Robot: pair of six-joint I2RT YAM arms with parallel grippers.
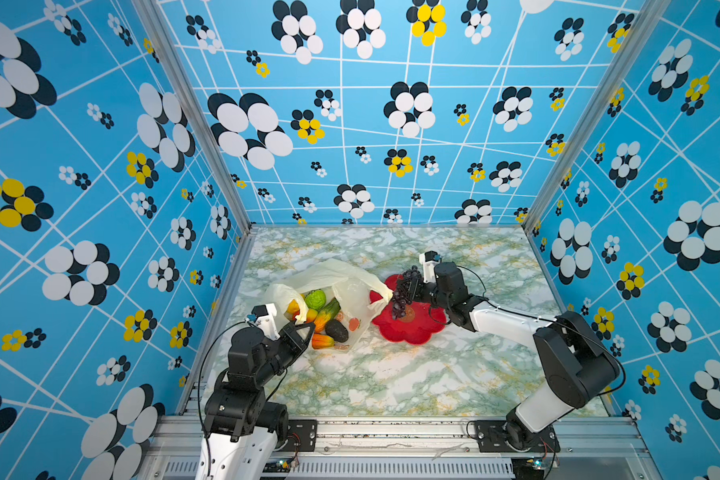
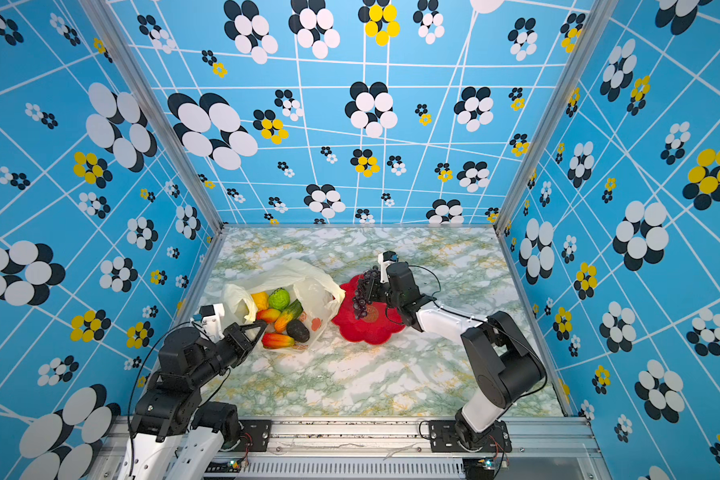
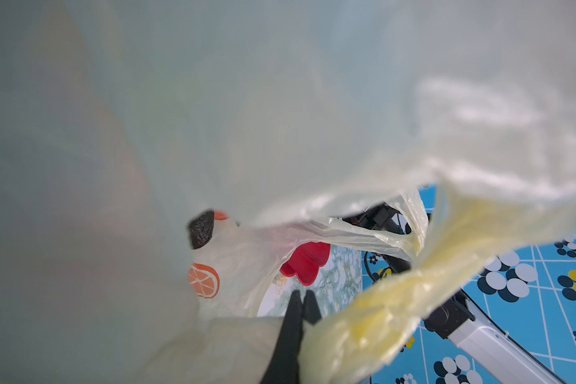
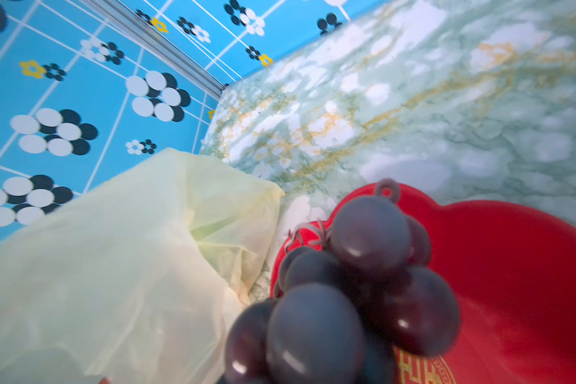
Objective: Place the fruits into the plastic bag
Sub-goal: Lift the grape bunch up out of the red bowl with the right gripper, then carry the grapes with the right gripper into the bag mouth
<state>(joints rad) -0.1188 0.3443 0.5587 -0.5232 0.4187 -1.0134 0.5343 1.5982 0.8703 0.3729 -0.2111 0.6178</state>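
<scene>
**Item:** grape bunch (image 4: 346, 292), dark purple, toy.
**Location:** over the red flower-shaped dish (image 1: 416, 332), just beside the plastic bag (image 1: 350, 286).
**Handling (judged):** light and loosely jointed. The berries are smooth and likely to swing or slip, so it is best taken near the stem end.
**Right gripper** (image 1: 412, 286): closed on the bunch's upper part.
**Left gripper** (image 3: 302, 304): pinched shut on the bag's rim, holding the mouth open.

- Three walls (image 1: 391, 62) close me in, bright blue, crossed by white lines and strewn with black, white and yellow flower shapes.
- Aluminium posts (image 1: 194, 114) stand in the far corners (bare metal).
- My table (image 1: 391, 374) is marbled green, white and ochre.
- A metal rail (image 1: 391, 430) edges its near side.
- The light is bright and even.
</scene>
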